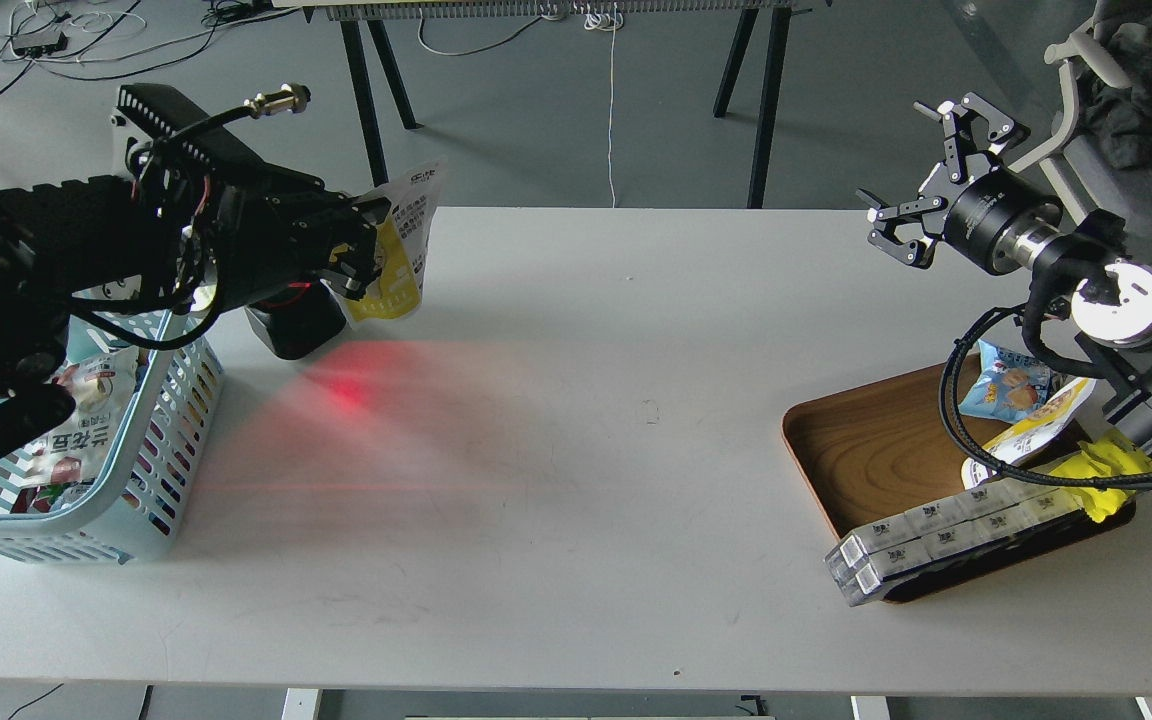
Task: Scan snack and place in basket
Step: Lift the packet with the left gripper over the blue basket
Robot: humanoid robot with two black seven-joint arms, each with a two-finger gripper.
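My left gripper [361,262] is shut on the snack [402,252], a flat pouch with a white top and yellow lower half. It holds the pouch in the air above the table's back left, just right of a black scanner [294,322] that throws a red glow on the table. The light blue slotted basket [151,445] stands at the left edge under my left arm, with several packs inside. My right gripper [926,170] is open and empty, raised above the table's back right.
A brown wooden tray [866,450] at the right holds a small blue bag [1006,385], a long yellow pack [1031,425] and a row of clear boxes [946,540]. A chair stands at the far right. Table legs stand behind the table.
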